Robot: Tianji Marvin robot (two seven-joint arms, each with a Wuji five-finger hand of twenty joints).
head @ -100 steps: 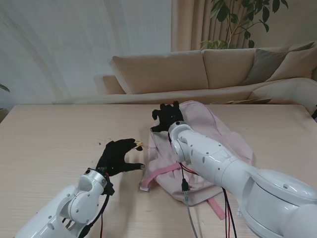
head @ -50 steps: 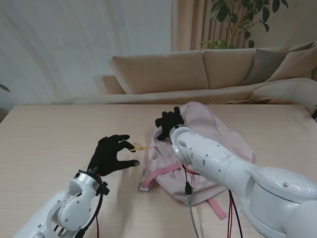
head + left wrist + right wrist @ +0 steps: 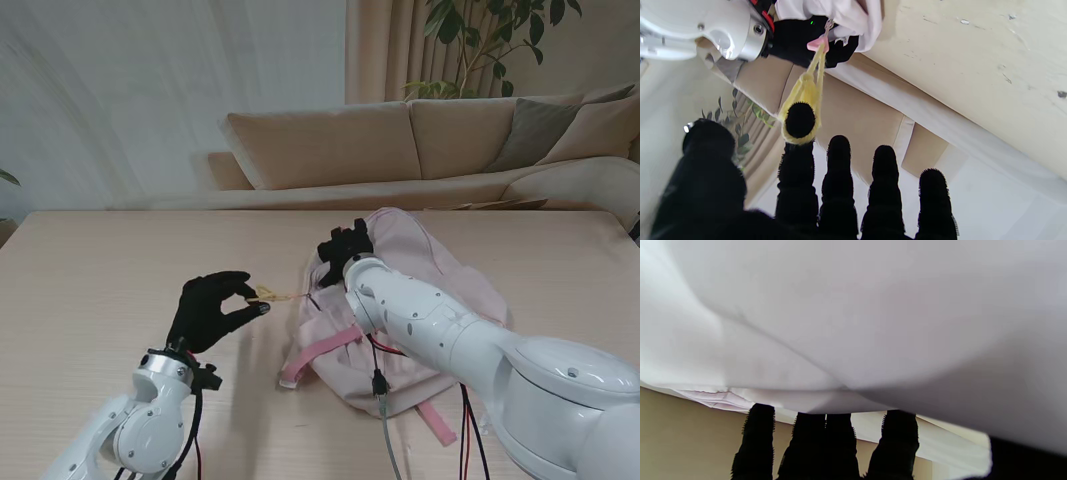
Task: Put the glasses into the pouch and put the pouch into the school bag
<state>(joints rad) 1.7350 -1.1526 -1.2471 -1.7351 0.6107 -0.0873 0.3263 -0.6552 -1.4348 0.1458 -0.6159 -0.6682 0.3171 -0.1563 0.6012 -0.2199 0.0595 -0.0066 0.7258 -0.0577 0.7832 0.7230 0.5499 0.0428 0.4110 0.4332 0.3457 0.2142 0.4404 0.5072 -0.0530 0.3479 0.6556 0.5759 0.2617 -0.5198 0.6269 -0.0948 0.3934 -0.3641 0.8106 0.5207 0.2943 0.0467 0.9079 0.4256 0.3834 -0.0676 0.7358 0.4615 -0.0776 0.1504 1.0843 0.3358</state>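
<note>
- Step in hand, as I read it: zipping the school bag (image 3: 420, 300). The left hand (image 3: 208, 310) has a yellow cord loop (image 3: 805, 96) hooked over its index fingertip (image 3: 800, 120); the cord runs taut to a pink zipper tab (image 3: 818, 41) at the bag's mouth.
- Glasses and pouch: not visible in any view. Presumably already inside the bag; can't confirm.
- Bag lies right of the table's middle, toward the far edge, pink strap (image 3: 320, 355) trailing toward the near edge.
- Left hand: raised off the table (image 3: 100, 270), left of the bag, thumb pinched toward the index, other fingers extended and apart. Holding the cord.
- Right hand (image 3: 343, 245): on the bag's left top corner, fingers curled into the fabric (image 3: 853, 323), looks like bracing it. Wrist view is mostly cloth.
- Next move needs a steady pull along the zipper line with the right hand anchoring; risk is the loop slipping off the fingertip or the bag dragging.
</note>
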